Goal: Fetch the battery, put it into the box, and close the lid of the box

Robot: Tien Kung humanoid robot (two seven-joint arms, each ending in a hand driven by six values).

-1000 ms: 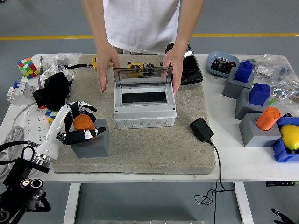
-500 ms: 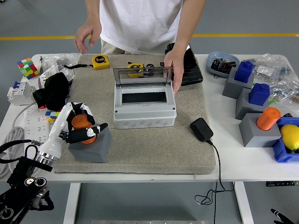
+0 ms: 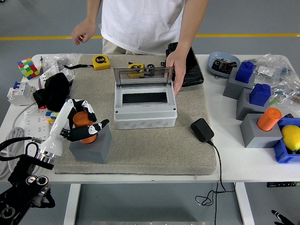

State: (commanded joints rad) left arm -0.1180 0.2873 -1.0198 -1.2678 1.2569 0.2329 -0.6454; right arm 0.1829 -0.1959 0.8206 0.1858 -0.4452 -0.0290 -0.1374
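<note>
Curling around the orange battery [image 3: 84,126], left hand [image 3: 79,123] fingers grip it in its grey holder [image 3: 92,146], at 8 o'clock from the open-lidded box [image 3: 145,110]; fetching begun, placing and closing remain.

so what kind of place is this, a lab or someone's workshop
Most likely a robotics lab or test floor. The grey floor carries a yellow line, the white table is crowded with test props such as the Rubik's cube and grey holder blocks, and a person stands by.
</note>
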